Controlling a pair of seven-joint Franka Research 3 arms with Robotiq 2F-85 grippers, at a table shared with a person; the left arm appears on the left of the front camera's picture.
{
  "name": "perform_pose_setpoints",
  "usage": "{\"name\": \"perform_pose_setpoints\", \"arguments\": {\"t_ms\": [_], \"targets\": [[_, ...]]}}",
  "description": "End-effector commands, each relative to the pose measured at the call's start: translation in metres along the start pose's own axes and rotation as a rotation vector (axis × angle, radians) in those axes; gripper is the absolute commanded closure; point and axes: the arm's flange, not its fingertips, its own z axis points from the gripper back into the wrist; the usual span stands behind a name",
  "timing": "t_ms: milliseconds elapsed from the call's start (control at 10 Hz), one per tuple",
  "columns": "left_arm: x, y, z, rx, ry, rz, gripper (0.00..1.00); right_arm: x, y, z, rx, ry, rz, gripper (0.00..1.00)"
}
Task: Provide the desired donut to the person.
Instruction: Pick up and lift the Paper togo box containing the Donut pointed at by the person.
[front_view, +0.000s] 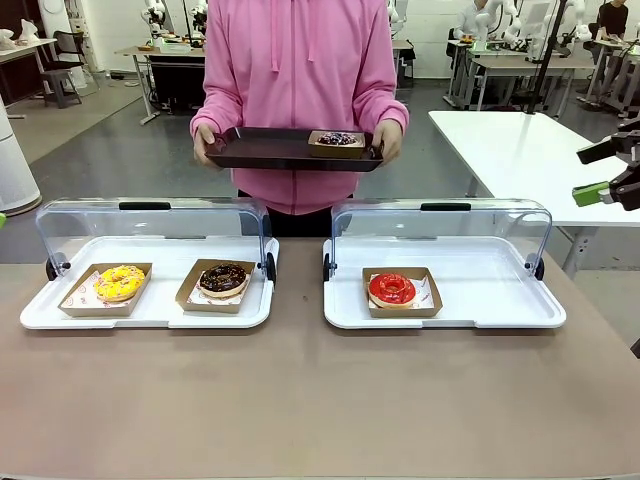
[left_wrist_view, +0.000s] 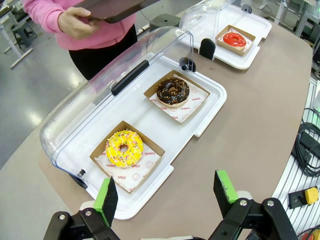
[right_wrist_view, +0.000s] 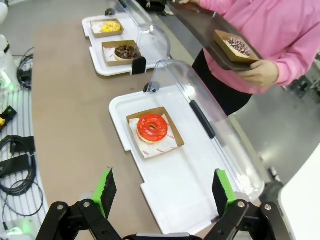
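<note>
From my station I see a broad brown-grey table (front_view: 300, 400) running across the front view, with two white trays side by side toward its far edge. The left white tray (front_view: 40, 318) carries a yellow donut (front_view: 120, 283) and a chocolate donut (front_view: 223, 279), each in its own open cardboard box. The right white tray (front_view: 500, 318) carries a red donut (front_view: 392, 289) in the same sort of box, toward its left end. The clear lids (front_view: 150, 225) of both trays stand tipped open at the far side, toward the person (front_view: 300, 80) in the pink hoodie, who stands just beyond the table. The person holds a dark tray (front_view: 260, 150) level above the far edge, one hand (front_view: 205, 142) clasped on one end and the other hand (front_view: 390, 140) on the other. A sprinkled donut (front_view: 337, 139) sits in a box at the end toward my right. My left gripper (left_wrist_view: 165, 187) is held up off the table on the left white tray's outer side, jaws spread wide with nothing between them. My right gripper (right_wrist_view: 163, 182) is raised on the right white tray's outer side, likewise spread and empty. Behind the person the room has a grey floor, a white table (front_view: 520, 150) to the right and more workbenches at the back. Black cables (left_wrist_view: 307, 150) lie beside the table's edge.
</note>
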Motion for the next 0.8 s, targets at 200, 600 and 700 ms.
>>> {"name": "perform_pose_setpoints", "arguments": {"t_ms": [200,600,700], "targets": [[-0.0016,0.0016,0.0000,-0.007,-0.010,-0.001,0.00,-0.0012,-0.0008,0.0024,-0.006,-0.005,-0.003,0.00],[-0.0016,0.0016,0.0000,-0.007,-0.010,-0.001,0.00,-0.0012,-0.0008,0.0024,-0.006,-0.005,-0.003,0.00],[-0.0016,0.0016,0.0000,-0.007,-0.010,-0.001,0.00,-0.0012,-0.0008,0.0024,-0.006,-0.005,-0.003,0.00]]}}
